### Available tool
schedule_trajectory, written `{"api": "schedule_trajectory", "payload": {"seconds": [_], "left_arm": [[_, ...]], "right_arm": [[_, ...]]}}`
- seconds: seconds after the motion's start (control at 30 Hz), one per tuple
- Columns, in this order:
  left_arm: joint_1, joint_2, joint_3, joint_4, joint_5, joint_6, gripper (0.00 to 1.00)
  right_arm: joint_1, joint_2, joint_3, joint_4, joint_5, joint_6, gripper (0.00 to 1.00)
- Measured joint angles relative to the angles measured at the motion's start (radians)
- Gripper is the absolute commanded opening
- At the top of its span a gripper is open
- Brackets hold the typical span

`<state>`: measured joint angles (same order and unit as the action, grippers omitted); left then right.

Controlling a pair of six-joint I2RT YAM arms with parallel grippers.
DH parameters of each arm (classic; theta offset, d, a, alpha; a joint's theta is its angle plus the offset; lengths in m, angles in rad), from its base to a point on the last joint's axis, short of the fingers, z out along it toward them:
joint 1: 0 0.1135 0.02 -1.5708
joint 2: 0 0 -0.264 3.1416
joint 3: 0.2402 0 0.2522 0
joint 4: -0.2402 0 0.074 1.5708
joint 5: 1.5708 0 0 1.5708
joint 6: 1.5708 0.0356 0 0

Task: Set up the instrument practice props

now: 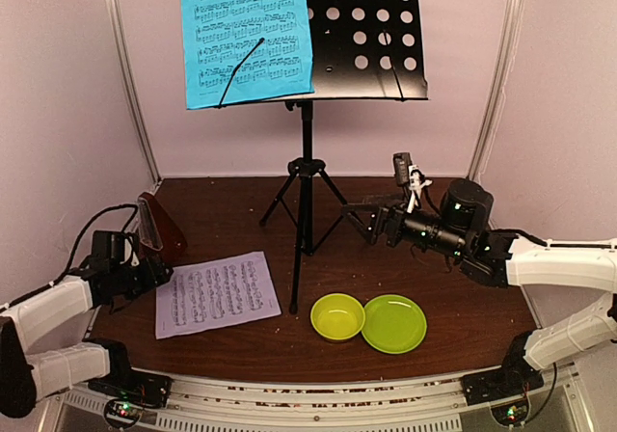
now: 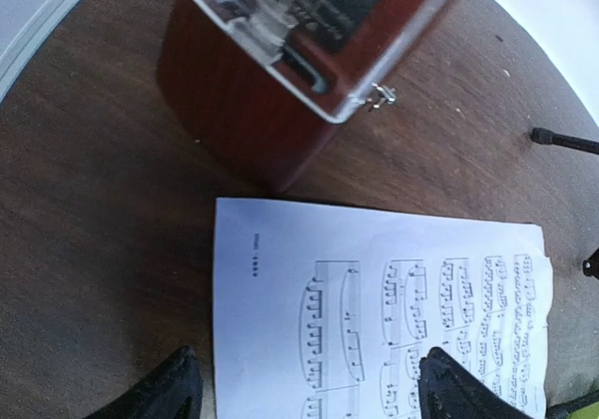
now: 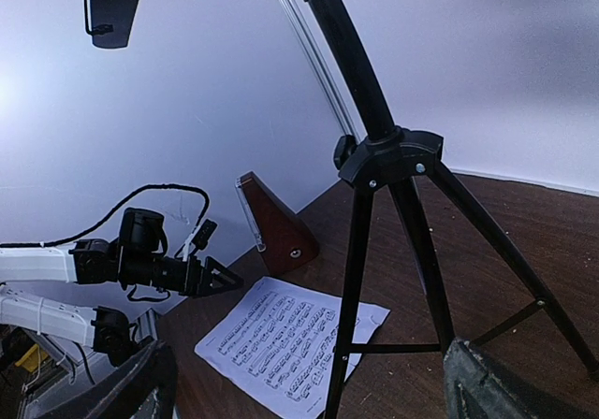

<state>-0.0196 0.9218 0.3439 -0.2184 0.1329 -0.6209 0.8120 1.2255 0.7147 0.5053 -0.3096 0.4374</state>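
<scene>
As the lilac sheet [image 1: 217, 293] is laid flat on the tabletop [image 1: 222, 210], the left claw [image 2: 309, 386] is aimed at it, spread; the right claw [image 1: 362, 220], also spread, at the music stand's legs.

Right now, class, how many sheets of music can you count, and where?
2. The blue sheet sits on the black music stand, covering its desk's left half; the pale sheet lies flat on the table beside the wooden metronome. Another could hide behind the blue one.
</scene>
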Motion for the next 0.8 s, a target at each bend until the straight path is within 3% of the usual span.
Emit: {"api": "schedule_trajectory", "payload": {"seconds": [0.13, 0.27, 0.53, 0.8], "left_arm": [[0.037, -0.005, -0.020, -0.006, -0.005, -0.019, 0.82], [0.074, 0.097, -0.021, 0.036, 0.028, -0.043, 0.80], [0.092, 0.311, -0.015, 0.300, 0.183, -0.078, 0.64], [-0.014, 0.459, -0.024, 0.526, 0.364, -0.111, 0.61]], "right_arm": [[0.000, 0.000, 0.002, 0.000, -0.002, 0.000, 1.00], [0.000, 0.000, 0.006, 0.000, -0.005, 0.000, 1.00], [0.000, 0.000, 0.014, -0.002, -0.004, -0.004, 1.00], [0.000, 0.000, 0.016, -0.009, -0.004, -0.006, 1.00]]}}
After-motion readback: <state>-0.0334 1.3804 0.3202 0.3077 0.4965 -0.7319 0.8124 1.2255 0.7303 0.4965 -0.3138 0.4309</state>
